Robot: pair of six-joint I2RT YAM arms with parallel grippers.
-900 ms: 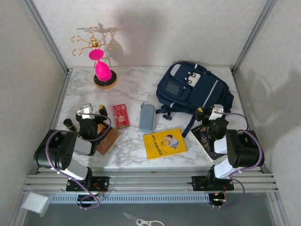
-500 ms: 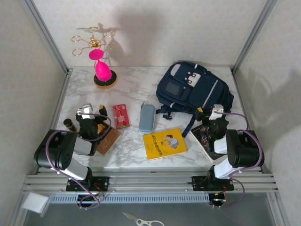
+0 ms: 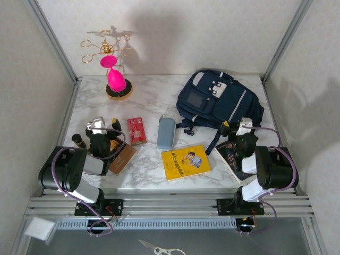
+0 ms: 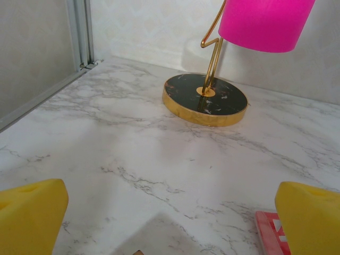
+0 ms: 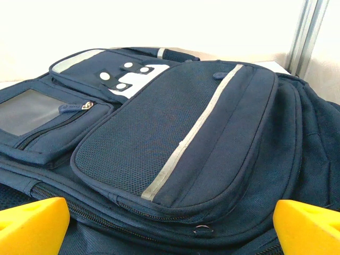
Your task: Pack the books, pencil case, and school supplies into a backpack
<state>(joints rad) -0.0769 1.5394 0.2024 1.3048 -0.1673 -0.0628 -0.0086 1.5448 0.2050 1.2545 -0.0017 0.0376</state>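
Top view: backpack (image 3: 218, 101) lies flat at the back right of the marble table (image 3: 149, 90), front pockets up. In front of it, each apart from the others: pencil case (image 3: 166, 133) at centre, red box (image 3: 137, 130) to its left, yellow book (image 3: 185, 162) nearer the front edge. Brown book (image 3: 122, 158) partly under the left arm. Dark book (image 3: 232, 155) partly under the right arm. Pink-and-gold stand (image 3: 116, 79) at back left.

Left wrist view: left gripper (image 4: 170, 212) spread wide, yellow pads (image 4: 29, 215) in the two lower corners, bare marble between them. A corner of the red box sits beside the right pad, and the stand's round black base is ahead.

Right wrist view: right gripper (image 5: 170, 220) also spread wide, pinching nothing, facing the backpack close up. Mesh pocket, grey stripe and a zip pull show here, detail too small to make out from above.
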